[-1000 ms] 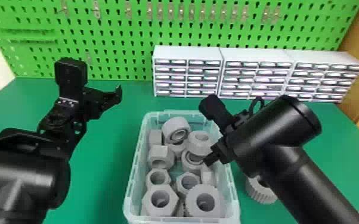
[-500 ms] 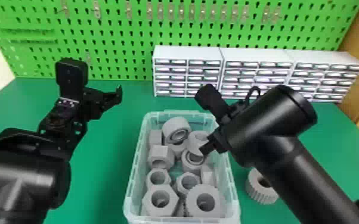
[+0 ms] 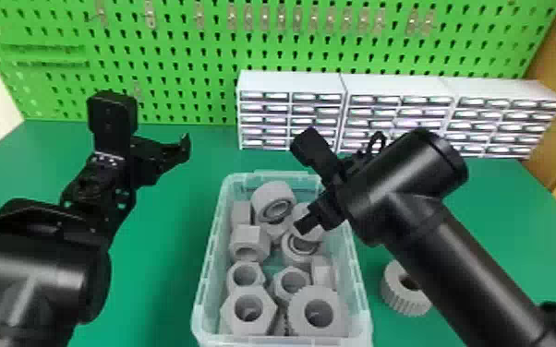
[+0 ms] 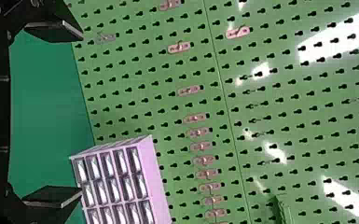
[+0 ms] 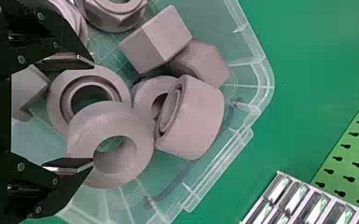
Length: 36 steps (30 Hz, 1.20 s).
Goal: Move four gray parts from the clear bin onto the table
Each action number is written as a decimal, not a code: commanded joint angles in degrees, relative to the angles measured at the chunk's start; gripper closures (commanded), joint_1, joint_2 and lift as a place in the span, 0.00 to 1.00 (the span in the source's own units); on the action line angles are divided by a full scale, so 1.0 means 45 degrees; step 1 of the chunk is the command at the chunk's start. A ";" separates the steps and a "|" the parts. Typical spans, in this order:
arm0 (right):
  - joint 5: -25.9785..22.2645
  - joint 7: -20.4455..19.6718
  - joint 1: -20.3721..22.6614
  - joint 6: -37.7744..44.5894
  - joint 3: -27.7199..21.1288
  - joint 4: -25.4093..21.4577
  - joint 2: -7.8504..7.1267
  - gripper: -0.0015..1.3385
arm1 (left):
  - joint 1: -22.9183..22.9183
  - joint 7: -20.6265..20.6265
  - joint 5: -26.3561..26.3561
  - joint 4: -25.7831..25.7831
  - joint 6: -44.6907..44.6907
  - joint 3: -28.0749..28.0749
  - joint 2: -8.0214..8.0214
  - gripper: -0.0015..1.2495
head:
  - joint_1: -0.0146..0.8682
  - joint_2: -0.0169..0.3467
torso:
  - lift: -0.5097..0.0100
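Honestly, with my right black two-finger gripper [image 5: 93, 113] spread apart over the clear plastic bin [image 5: 265, 80], I'd center on the thick, smooth gray ring [image 5: 83, 139] in there and sink straight down before squeezing.

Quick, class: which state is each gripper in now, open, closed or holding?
Left gripper: open, holding nothing.
Right gripper: open, holding nothing, over gray parts in the clear bin.
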 commanded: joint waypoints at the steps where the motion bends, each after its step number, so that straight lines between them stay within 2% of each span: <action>1: -0.0177 -0.0007 -0.0167 -0.0653 -0.0091 0.0742 0.0115 0.39 | 0.0003 -0.0004 -0.0004 0.0025 -0.0003 -0.0015 0.0000 0.10 | 0.79 0.12 | 0.89; 9: -0.0352 -0.0007 -0.0245 -0.1552 -0.0423 0.1738 0.0213 0.39 | -0.0017 -0.0004 0.0015 0.0044 -0.0003 -0.0035 0.0000 0.10 | 0.79 0.12 | 0.89; 21: -0.1231 -0.0007 -0.0284 -0.3114 -0.0833 0.3047 0.0272 0.39 | -0.0036 -0.0004 -0.0004 0.0044 -0.0003 -0.0054 0.0000 0.10 | 0.79 0.12 | 0.89; 36: -0.1661 -0.0007 -0.0265 -0.4794 -0.0794 0.4082 0.0233 0.39 | -0.0056 -0.0004 -0.0004 0.0064 -0.0003 -0.0074 0.0000 0.10 | 0.79 0.12 | 0.89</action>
